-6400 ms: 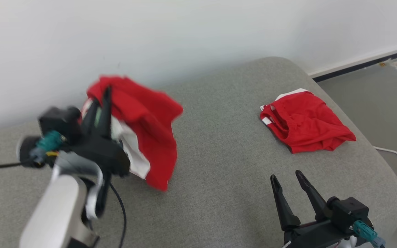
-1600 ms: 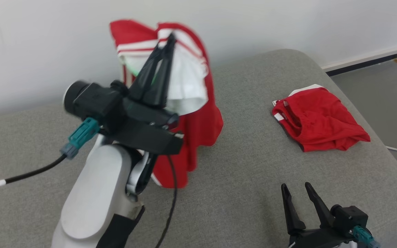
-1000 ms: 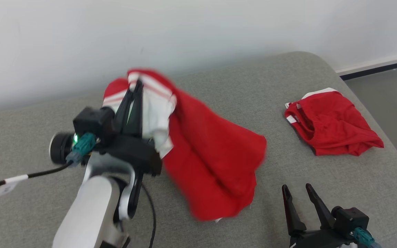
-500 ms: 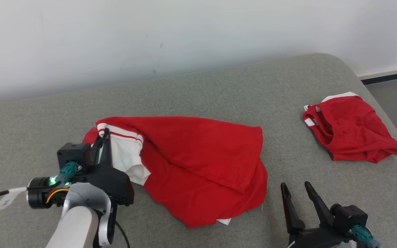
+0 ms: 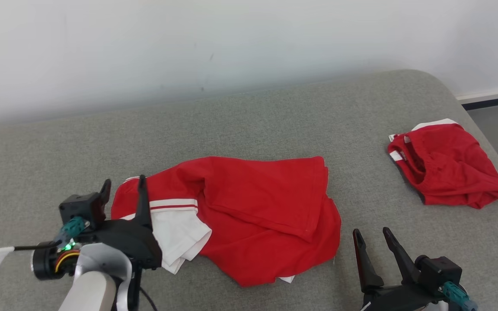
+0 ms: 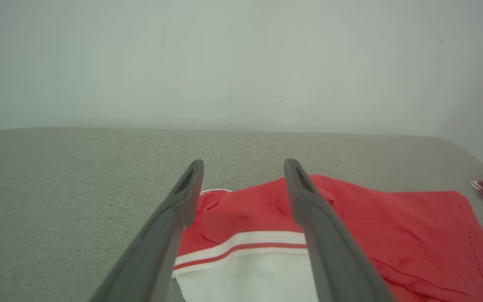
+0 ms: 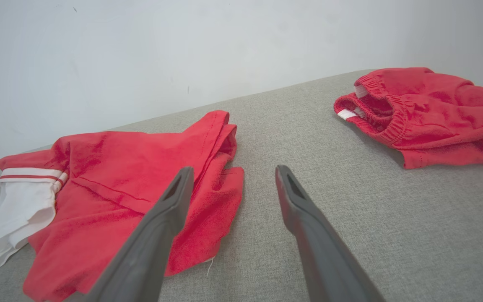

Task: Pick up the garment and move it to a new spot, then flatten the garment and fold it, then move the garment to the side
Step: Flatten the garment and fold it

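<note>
Left gripper (image 5: 123, 185): jaws now stand wide apart with nothing between them. Half a second ago they were pinched on the striped white sleeve (image 5: 175, 233); that hold is gone.

Garment (image 5: 253, 207): the red shirt that hung from the left arm a second and a half ago now lies on the grey cushion (image 5: 275, 121), near the middle, well apart from the second red garment (image 5: 448, 168) at the far right. The sleeve end sits just ahead of the left jaws; in the left wrist view the two fingers straddle the striped band. You cannot tell from these views whether a fingertip still brushes the cloth.

Right gripper (image 5: 371, 235): jaws open and empty, low at the near edge, beside the shirt's hem corner. No change there across the last second.

What this means for you: the pick-and-move step looks finished, and flattening is next. The shirt is not flat. One layer is doubled over across the body, the near hem is tucked under, and the sleeve is bunched. Expect both arms to be needed, one at the sleeve end and one at the hem end, to draw it out before any fold.
</note>
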